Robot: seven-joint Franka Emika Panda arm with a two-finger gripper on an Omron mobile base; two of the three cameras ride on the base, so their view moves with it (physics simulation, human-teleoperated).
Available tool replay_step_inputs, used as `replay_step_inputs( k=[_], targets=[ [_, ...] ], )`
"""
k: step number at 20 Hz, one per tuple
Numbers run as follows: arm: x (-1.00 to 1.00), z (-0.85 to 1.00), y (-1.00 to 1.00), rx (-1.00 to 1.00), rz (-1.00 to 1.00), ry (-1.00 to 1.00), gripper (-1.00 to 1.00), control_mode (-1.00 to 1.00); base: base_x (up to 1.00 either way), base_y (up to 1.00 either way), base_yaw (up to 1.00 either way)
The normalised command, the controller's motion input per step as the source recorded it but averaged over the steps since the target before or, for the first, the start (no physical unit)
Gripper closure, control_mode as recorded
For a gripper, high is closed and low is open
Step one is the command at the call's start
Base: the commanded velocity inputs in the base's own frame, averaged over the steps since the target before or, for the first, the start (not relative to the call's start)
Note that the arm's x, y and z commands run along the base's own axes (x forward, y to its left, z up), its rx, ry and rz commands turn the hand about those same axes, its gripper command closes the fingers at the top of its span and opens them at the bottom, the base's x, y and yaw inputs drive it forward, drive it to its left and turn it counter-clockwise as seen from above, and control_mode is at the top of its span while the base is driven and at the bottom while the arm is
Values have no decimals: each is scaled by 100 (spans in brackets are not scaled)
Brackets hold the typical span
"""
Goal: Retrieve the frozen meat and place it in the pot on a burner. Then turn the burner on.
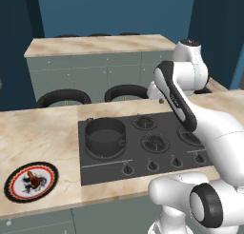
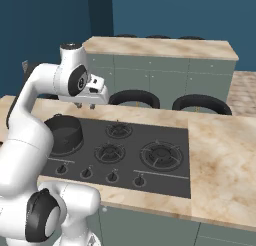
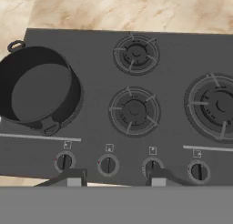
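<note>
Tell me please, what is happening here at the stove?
A white robot arm holds its gripper above the stove, over the row of knobs. Its jaws are parted and hold nothing. The pot stands empty on the burner at the stove's left end. The meat lies on a patterned plate on the counter, left of the stove. So the meat is not yet in the pot.

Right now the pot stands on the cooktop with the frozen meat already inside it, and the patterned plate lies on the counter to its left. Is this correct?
Not quite: the pot is empty, as the hand view shows. The frozen meat lies on the patterned plate, seen in the left base view. The rest is right: pot on the cooktop, plate on the counter to its left.
</note>
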Motion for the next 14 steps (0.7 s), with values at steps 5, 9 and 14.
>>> replay_step_inputs(
  k=[5, 9, 14],
  targets=[
    [0, 0, 24, 0, 0, 0, -100, -100, 0, 0, 0],
    [0, 0, 42, 0, 0, 0, -100, -100, 0, 0, 0],
    [0, 0, 57, 0, 0, 1, -100, -100, 0, 0, 0]
  ],
)
